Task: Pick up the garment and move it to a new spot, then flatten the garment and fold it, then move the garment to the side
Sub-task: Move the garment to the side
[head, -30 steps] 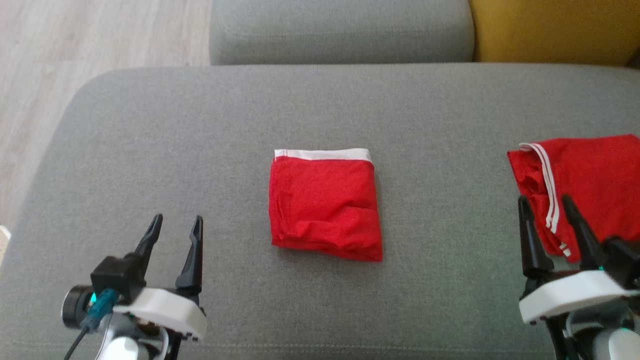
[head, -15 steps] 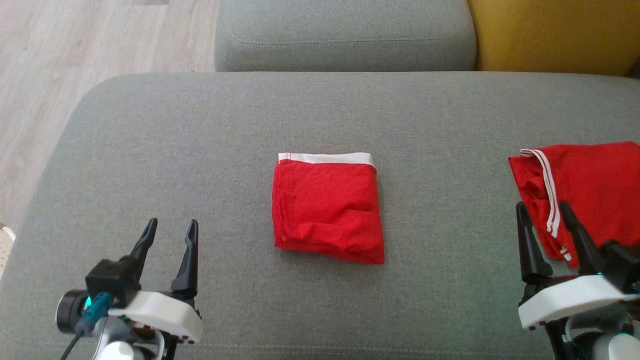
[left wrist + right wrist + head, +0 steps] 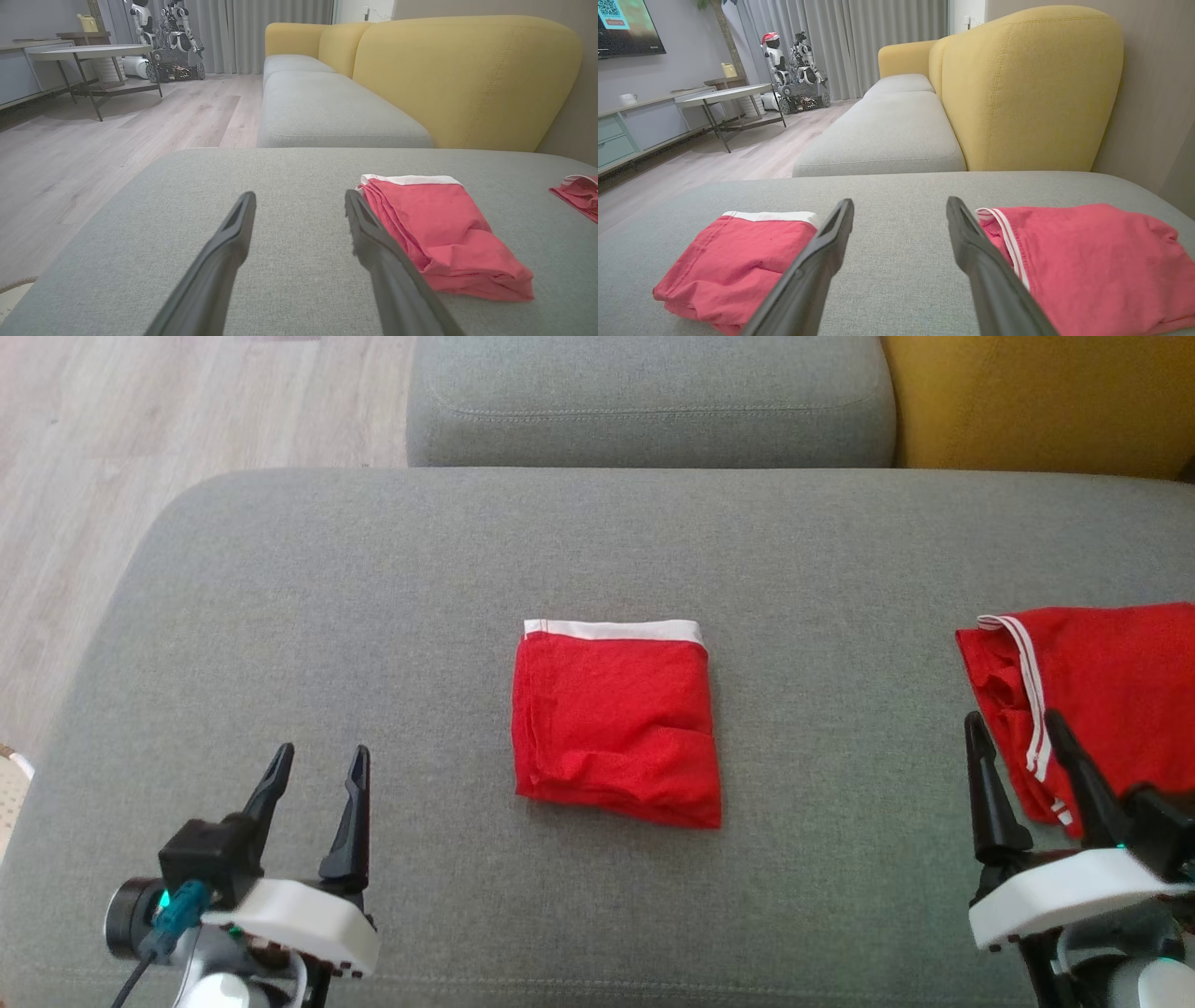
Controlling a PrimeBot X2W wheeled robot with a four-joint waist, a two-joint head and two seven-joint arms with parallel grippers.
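**First onlooker:** Where is the garment lying?

**Second onlooker:** The folded red garment (image 3: 616, 723) lies flat at the centre of the grey sofa seat (image 3: 373, 616). Its white band is on the far edge, toward 12 o'clock. Neither arm touches it.

**First onlooker:** And the pincers?

**Second onlooker:** Both are spread wide and hold nothing. The left pincer (image 3: 317, 756) hovers at about 8 o'clock from the fold, well apart from it, with its fingers pointing to 12. The right pincer (image 3: 1013, 717) stands at about 4 o'clock. Its fingertips are at the near corner of a second red garment (image 3: 1111, 691), which has white stripes and lies loosely at 3 o'clock by the seat's right edge. I cannot tell whether the fingers touch that cloth.

**First onlooker:** What is around the seat?

**Second onlooker:** Another grey cushion (image 3: 653, 401) is at 12 o'clock, a yellow backrest (image 3: 1036, 401) at 1 o'clock, and pale wooden floor (image 3: 140, 429) at 10 o'clock.
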